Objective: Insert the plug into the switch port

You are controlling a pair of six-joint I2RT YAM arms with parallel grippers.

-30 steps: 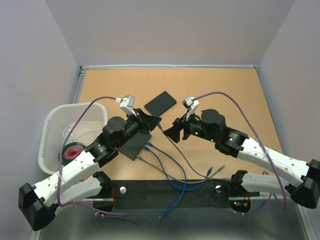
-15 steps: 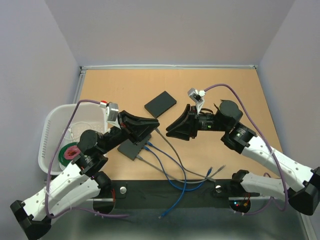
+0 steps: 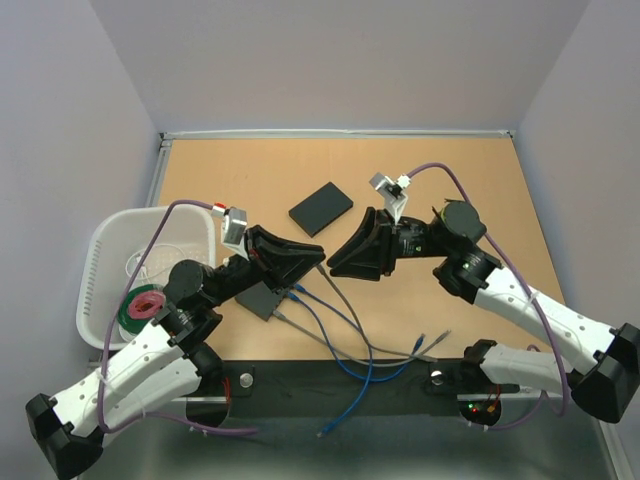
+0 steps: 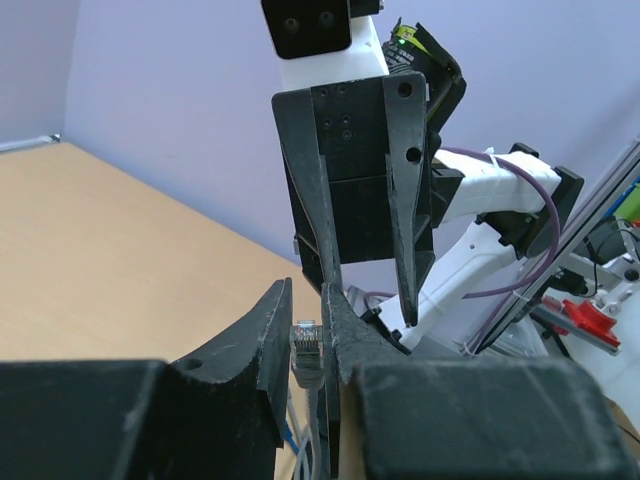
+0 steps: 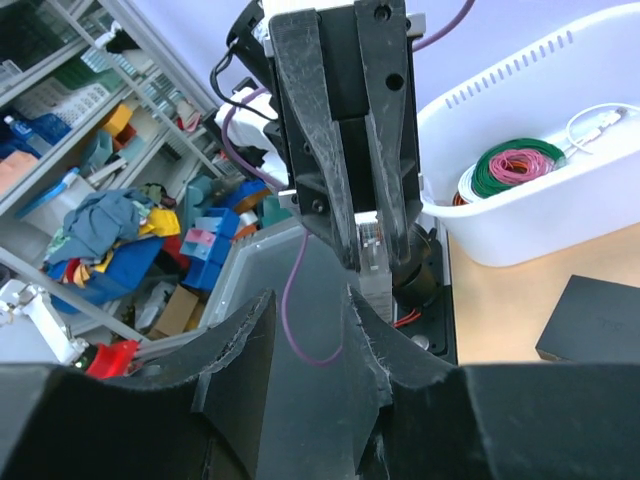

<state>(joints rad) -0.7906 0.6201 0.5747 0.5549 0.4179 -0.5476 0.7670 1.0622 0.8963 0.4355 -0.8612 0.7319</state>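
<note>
You are at a mid-air regrasp, not yet at the port. Your left gripper (image 4: 304, 300) has its jaws clamped on the plug (image 4: 306, 348), raised above the surface (image 3: 450, 190). Your right gripper (image 4: 368, 300) faces it tip to tip, jaws apart, nothing between them. The switch (image 3: 262, 298), which I take to be the dark box with blue cables (image 3: 345, 340) at its edge, lies beneath the left arm. Next, get the plug held squarely, line it up with a free port, and push it straight in.

Left hand (image 3: 318, 255) pinched shut, right hand (image 3: 335, 265) parted, facing tip to tip.
</note>
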